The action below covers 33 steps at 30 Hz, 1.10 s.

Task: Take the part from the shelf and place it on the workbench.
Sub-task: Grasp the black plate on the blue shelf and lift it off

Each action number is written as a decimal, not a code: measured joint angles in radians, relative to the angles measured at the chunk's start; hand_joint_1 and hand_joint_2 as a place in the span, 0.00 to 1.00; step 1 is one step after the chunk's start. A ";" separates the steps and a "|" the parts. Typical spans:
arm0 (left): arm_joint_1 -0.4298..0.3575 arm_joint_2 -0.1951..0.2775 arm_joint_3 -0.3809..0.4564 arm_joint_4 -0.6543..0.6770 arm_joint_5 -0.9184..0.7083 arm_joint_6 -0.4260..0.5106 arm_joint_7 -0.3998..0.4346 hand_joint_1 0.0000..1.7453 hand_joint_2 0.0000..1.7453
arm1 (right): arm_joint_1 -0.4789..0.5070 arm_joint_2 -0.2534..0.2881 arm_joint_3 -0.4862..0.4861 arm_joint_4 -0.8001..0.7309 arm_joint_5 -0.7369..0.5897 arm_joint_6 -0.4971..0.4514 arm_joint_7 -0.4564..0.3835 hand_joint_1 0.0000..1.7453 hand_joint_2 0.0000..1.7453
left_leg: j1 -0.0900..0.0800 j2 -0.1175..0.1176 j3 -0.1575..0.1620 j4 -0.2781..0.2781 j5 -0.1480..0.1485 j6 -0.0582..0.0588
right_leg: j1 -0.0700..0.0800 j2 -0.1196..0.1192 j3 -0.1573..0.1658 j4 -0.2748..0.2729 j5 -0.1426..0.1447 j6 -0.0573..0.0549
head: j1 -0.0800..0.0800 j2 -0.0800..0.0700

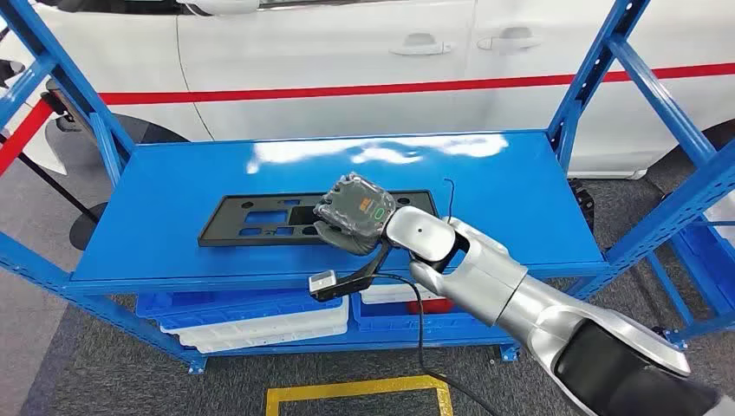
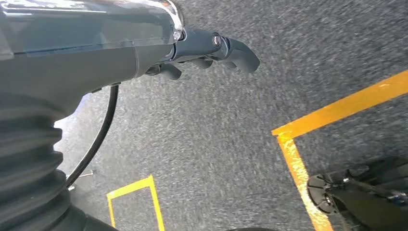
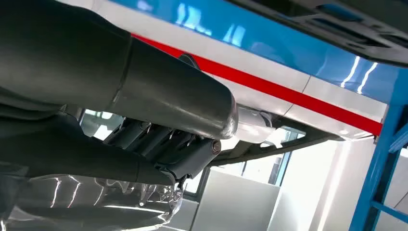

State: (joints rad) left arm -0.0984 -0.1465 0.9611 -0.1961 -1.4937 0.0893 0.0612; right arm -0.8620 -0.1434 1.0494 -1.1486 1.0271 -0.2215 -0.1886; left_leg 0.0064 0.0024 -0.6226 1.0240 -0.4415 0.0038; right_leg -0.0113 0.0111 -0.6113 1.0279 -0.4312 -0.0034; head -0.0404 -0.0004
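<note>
While the left hand point(image 2: 211, 50) hangs curled on nothing, the right hand point(image 1: 351, 217) is over one black part point(image 1: 260, 218) on the shelf point(image 1: 173, 182).

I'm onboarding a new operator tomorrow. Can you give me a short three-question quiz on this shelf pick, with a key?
1. True or false: the black part lies flat on the blue shelf.
2. Which hand is over the part?
A. the left hand
B. the right hand
C. a person's hand
3. Fill in: in the left wrist view, the left hand hangs over grey floor marked with ___ lines.

Key
1. True. The part lies flat near the shelf's front edge.
2. B. The right hand sits over the part's right portion; the views do not settle whether it grips yet.
3. Yellow: the yellow lines cross the carpet.
</note>
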 joint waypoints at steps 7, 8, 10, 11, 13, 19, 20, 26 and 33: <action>0.004 -0.002 0.013 0.000 0.002 0.000 0.001 0.00 1.00 | 0.125 0.024 -0.005 0.080 0.016 -0.104 0.009 1.00 0.00 | -0.002 -0.009 0.011 -0.008 0.026 -0.005 | -0.002 -0.006 0.011 -0.007 -0.010 0.003 | 0.000 0.000; 0.004 -0.002 0.013 0.000 0.001 0.000 0.001 0.00 1.00 | 0.142 0.030 -0.009 0.093 0.019 -0.118 0.010 1.00 0.00 | -0.003 -0.010 0.011 -0.009 0.025 -0.002 | -0.002 -0.006 0.014 -0.010 -0.010 0.005 | 0.000 0.000; 0.003 -0.002 0.014 0.000 -0.002 0.000 0.002 0.00 1.00 | 0.172 0.045 -0.021 0.118 0.020 -0.136 0.007 1.00 0.00 | -0.003 -0.009 0.012 -0.009 0.023 0.002 | -0.002 -0.006 0.017 -0.015 -0.009 0.006 | 0.000 0.000; 0.002 -0.003 0.014 0.000 -0.004 -0.001 0.002 0.00 1.00 | 0.185 0.055 -0.027 0.131 0.021 -0.142 0.004 1.00 0.00 | -0.003 -0.009 0.012 -0.009 0.022 0.003 | -0.002 -0.006 0.018 -0.016 -0.009 0.007 | 0.000 0.000; 0.002 -0.004 0.014 0.000 -0.009 -0.002 0.004 0.00 1.00 | 0.205 0.075 -0.039 0.156 0.021 -0.150 -0.003 1.00 0.00 | -0.003 -0.009 0.013 -0.009 0.020 0.006 | -0.002 -0.005 0.019 -0.019 -0.010 0.010 | 0.000 0.000; 0.002 -0.005 0.014 0.000 -0.015 0.001 0.007 0.00 1.00 | 0.228 0.126 -0.066 0.215 0.027 -0.166 -0.020 1.00 0.00 | -0.005 -0.009 0.013 -0.008 0.019 0.008 | -0.005 -0.005 0.020 -0.022 -0.009 0.021 | 0.000 0.000; 0.002 -0.005 0.014 0.000 -0.014 0.001 0.007 0.00 1.00 | 0.229 0.131 -0.071 0.220 0.028 -0.165 -0.020 1.00 0.00 | -0.005 -0.009 0.013 -0.008 0.019 0.008 | -0.005 -0.005 0.020 -0.022 -0.009 0.022 | 0.000 0.000; 0.002 -0.005 0.014 0.000 -0.015 0.008 -0.001 0.00 1.00 | 0.236 0.140 -0.109 0.225 0.029 -0.141 -0.027 1.00 0.00 | -0.005 -0.009 0.014 -0.008 0.019 0.008 | -0.004 -0.005 0.020 -0.022 -0.009 0.022 | 0.000 0.000; 0.002 -0.006 0.014 0.000 -0.008 0.041 -0.018 0.00 1.00 | 0.244 0.140 -0.130 0.225 0.045 -0.141 -0.029 1.00 0.00 | -0.005 -0.009 0.014 -0.008 0.019 0.008 | -0.004 -0.005 0.020 -0.022 -0.009 0.022 | 0.000 0.000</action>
State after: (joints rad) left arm -0.0960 -0.1530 0.9754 -0.1961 -1.5016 0.1306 0.0429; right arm -0.6176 -0.0034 0.9193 -0.9236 1.0723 -0.3628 -0.2176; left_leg 0.0014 -0.0063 -0.6083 1.0156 -0.4225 0.0118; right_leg -0.0154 0.0058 -0.5909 1.0064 -0.4405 0.0190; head -0.0404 -0.0004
